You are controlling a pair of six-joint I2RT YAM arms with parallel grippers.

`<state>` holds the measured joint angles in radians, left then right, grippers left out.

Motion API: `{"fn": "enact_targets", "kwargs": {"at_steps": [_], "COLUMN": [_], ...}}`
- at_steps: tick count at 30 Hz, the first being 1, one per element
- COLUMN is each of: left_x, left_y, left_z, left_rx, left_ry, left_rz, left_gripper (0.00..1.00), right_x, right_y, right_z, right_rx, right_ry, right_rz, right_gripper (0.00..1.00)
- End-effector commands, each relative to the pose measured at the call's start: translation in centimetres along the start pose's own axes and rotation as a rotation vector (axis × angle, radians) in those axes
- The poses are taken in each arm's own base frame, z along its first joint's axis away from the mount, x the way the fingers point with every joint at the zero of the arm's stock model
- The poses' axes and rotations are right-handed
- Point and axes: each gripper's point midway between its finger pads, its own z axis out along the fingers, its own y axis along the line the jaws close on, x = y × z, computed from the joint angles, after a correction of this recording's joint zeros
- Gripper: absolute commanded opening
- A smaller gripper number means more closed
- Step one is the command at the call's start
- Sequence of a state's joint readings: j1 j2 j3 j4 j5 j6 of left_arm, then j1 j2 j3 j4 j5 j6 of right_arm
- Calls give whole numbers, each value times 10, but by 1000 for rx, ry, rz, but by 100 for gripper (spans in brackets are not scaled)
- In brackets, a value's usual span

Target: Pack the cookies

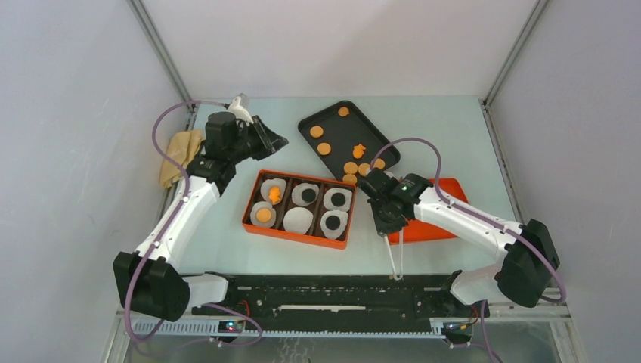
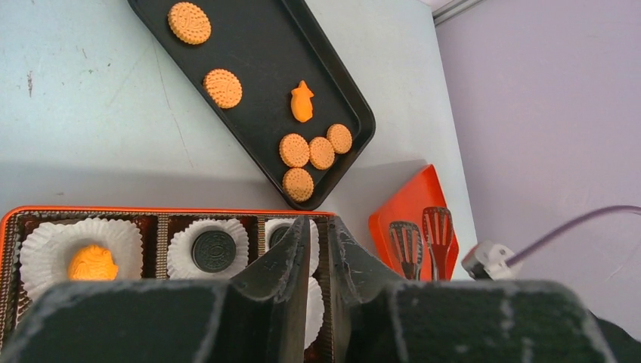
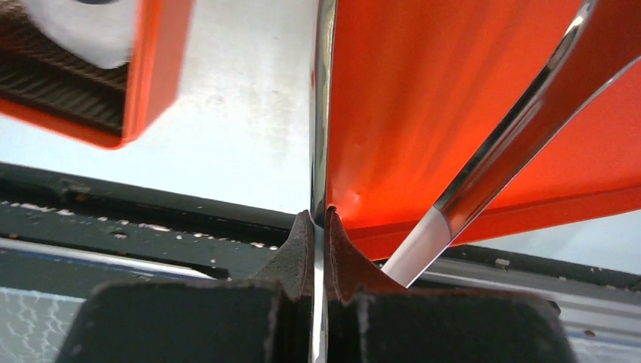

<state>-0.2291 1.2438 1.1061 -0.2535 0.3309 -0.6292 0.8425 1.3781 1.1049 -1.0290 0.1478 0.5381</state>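
**One Cup Left to Fill**

My left end effector [image 2: 319, 223] hung over the tabletop [image 1: 227, 249], near the far side of the orange box [image 1: 298, 236]. Its fingers were open just a crack, with nothing between them. I think it waited there to keep out of the way.

In the box, five cups each had one of the cookies [image 1: 264, 215]. One paper cup [image 1: 298, 220] in the near row was bare. More cookies lay on the black tray [image 1: 340, 128] behind the box, so the job looked nearly done.

My right end effector [image 3: 319, 215] was squeezed tight on one thin metal arm of the tongs [image 3: 323, 113]. The other arm stuck out free, so the tongs gaped. Their tips sat in front of the orange tray [image 3: 423, 91] on the right.
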Motion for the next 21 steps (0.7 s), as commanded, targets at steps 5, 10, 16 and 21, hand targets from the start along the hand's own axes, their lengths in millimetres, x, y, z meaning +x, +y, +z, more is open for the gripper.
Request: {"fn": "enact_targets", "kwargs": {"at_steps": [5,10,16,21], "left_x": [5,8,10,14], "left_y": [-7,-6,-4,-2], "left_z": [8,11,11,13], "left_rx": [51,58,55,55], "left_ry": [13,27,30,45], "left_rz": [-6,-13,-10,-15], "left_gripper": [19,19,19,19], "right_x": [27,32,34,37], "right_y": [-9,-7,-9,-9], "right_z": [30,43,50,55], "right_rx": [-57,-79,-65,-65], "right_ry": [126,163,179,191], "right_rz": [29,41,35,42], "right_gripper": [4,10,15,17]}}
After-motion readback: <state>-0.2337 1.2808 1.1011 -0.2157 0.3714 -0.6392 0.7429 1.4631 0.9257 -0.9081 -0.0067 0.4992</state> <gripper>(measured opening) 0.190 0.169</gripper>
